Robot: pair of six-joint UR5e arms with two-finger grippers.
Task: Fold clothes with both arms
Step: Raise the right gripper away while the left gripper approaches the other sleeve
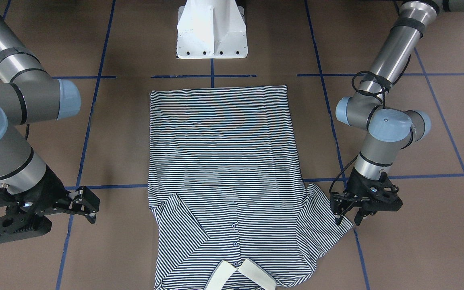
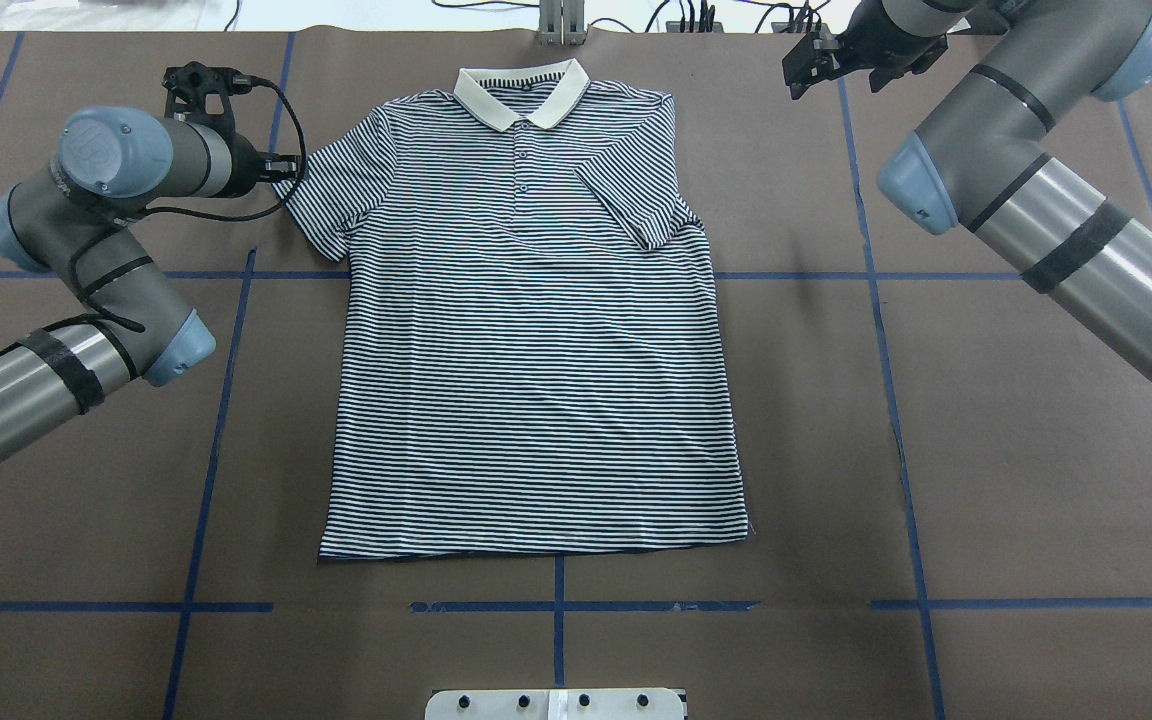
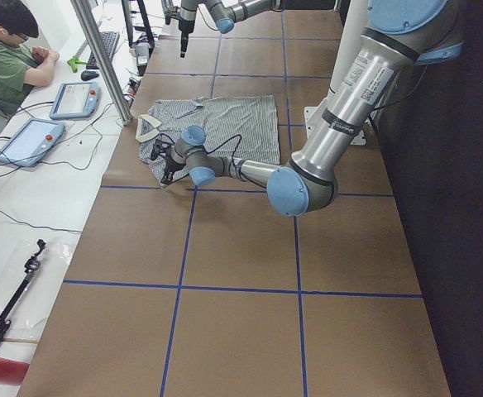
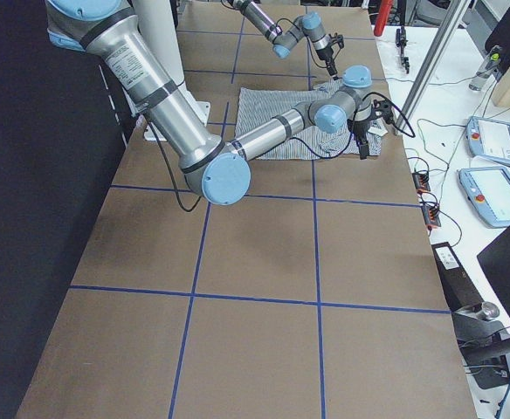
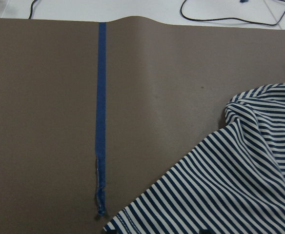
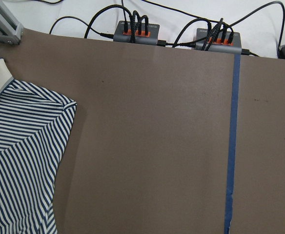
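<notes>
The polo shirt (image 2: 536, 380) lies face up and smooth on the matte brown table (image 2: 986, 480). It sits in the middle between the arms, with its straight hem near the robot and its collar at the far edge. The knit carries thin navy and white stripes, while the collar (image 2: 521, 95) is plain cream, spread in two flat wings above a short buttoned placket (image 2: 522, 165). The sleeve on the robot's left (image 2: 336, 200) fans outward onto the table. The sleeve on the right (image 2: 636, 200) is folded inward, a slanted flap lying over the chest. The left gripper (image 1: 347, 221) points down at the outer edge of the spread sleeve. Its black fingers stand a little apart, one over the cloth and one just off it, and we see nothing pinched between them. The right gripper (image 1: 92, 210) hangs well to the right of the shirt near the far edge, angular and black, with its fingers apart and holding nothing. Both arms are smooth silver-grey tubes with rounded pale blue caps. Blue tape lines (image 2: 216, 420) rule the tabletop into squares, and a white boxy pedestal (image 1: 212, 32) stands at the near edge.
</notes>
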